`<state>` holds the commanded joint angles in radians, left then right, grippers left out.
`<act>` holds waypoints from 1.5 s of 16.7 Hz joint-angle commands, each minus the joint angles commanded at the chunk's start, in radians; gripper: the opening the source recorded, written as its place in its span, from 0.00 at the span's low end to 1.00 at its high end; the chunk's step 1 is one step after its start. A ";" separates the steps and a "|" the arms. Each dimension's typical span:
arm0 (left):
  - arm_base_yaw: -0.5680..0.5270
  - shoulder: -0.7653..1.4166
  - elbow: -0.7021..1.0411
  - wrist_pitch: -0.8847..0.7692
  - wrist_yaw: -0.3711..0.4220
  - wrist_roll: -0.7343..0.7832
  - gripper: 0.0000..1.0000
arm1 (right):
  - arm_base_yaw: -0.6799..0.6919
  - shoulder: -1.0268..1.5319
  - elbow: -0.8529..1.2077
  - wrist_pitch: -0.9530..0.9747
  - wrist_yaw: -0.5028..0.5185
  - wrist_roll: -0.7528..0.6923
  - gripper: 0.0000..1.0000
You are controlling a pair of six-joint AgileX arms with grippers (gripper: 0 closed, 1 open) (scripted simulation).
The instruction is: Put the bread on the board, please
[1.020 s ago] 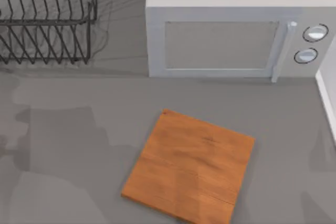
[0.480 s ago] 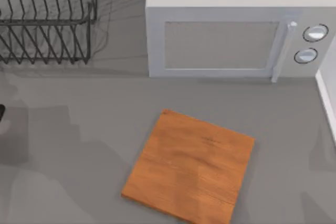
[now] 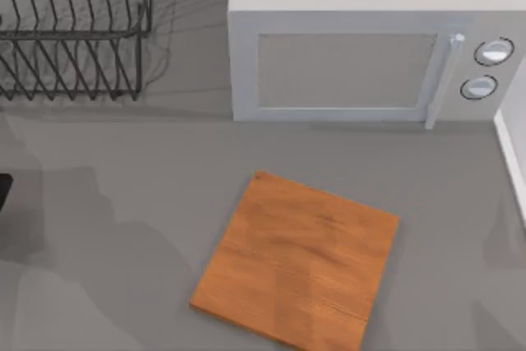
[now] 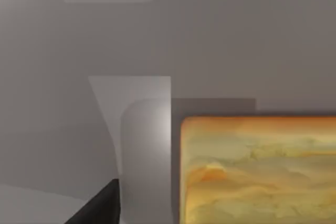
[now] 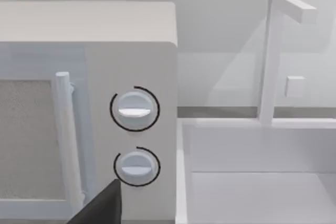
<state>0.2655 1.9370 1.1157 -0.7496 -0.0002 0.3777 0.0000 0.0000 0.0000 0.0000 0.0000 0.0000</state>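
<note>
While the orange-brown board [image 3: 297, 263] lies flat and bare on the grey table [image 3: 123, 269] in front of the white microwave [image 3: 370, 47], the golden bread [image 4: 257, 171] sits close beside the left arm's fingers [image 4: 100, 205] in the left wrist view. A dark bit of the left arm [image 3: 3, 191] shows at the table's left edge. Whether either arm's fingers are spread or pressed together cannot be told. A wire rack [image 3: 74, 30] stands beside the microwave.

A black sliver of the left arm [image 3: 3, 189] sits at the top view's left edge. Each wrist view's lower left shows a matte black, wedge-shaped finger [image 4: 100, 207], unmarked.
</note>
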 joint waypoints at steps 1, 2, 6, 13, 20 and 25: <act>0.000 0.000 0.000 0.000 0.000 0.000 0.77 | 0.000 0.000 0.000 0.000 0.000 0.000 1.00; 0.000 0.000 0.000 0.000 0.000 0.000 0.70 | 0.000 0.000 0.000 0.000 0.000 0.000 1.00; 0.000 0.000 0.000 0.000 0.000 0.000 0.40 | 0.000 0.000 0.000 0.000 0.000 0.000 1.00; 0.000 0.000 0.000 0.000 0.000 0.000 0.00 | 0.000 0.000 0.000 0.000 0.000 0.000 1.00; -0.002 -0.013 0.004 -0.007 0.005 -0.002 0.00 | 0.000 0.000 0.000 0.000 0.000 0.000 1.00; -0.002 -0.049 0.090 -0.128 0.005 -0.001 0.00 | 0.000 0.000 0.000 0.000 0.000 0.000 1.00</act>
<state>0.2634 1.8876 1.2053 -0.8780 0.0048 0.3762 0.0000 0.0000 0.0000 0.0000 0.0000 0.0000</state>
